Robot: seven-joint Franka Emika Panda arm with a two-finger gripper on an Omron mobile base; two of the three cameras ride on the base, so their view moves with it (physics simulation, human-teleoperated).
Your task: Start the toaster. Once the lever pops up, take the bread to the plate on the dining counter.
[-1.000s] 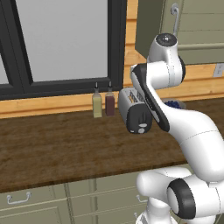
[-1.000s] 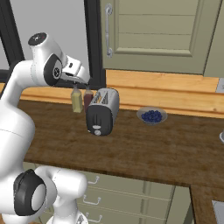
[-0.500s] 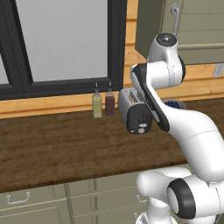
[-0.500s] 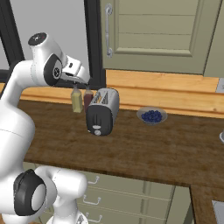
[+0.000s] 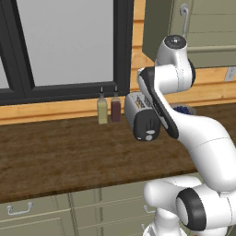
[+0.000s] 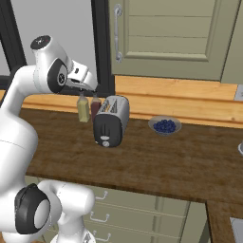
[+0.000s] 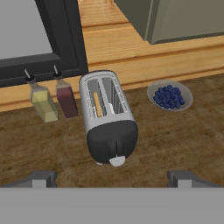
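The gripper (image 7: 112, 181) was spread wide, released, above the toaster (image 7: 108, 121) near the surface's back edge; its lever (image 7: 117, 161) was best pressed straight down.

Silver toaster (image 7: 108, 120) — black end; yellow bottle (image 7: 42, 102), maroon bottle (image 7: 66, 99).

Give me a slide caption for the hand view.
Open gripper above silver two-slot toaster, beside two small bottles and a blueberry bowl.
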